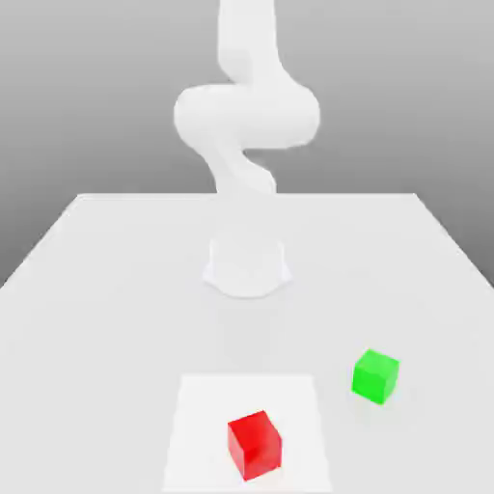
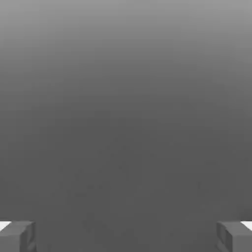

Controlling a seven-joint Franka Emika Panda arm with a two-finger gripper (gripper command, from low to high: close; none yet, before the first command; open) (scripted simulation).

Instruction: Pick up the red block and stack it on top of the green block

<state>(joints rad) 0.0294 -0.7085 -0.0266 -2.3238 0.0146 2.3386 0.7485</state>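
Gripper: jaws spread wide, empty; red block lies on the worktop unheld, green block near, toward exterior view's right

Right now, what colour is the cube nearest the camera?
Bright red block, plain and unmarked, seen best in the exterior view.

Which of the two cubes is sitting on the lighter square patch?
The red block. It rests on the lighter patch; the green block sits off it, toward the exterior view's right.
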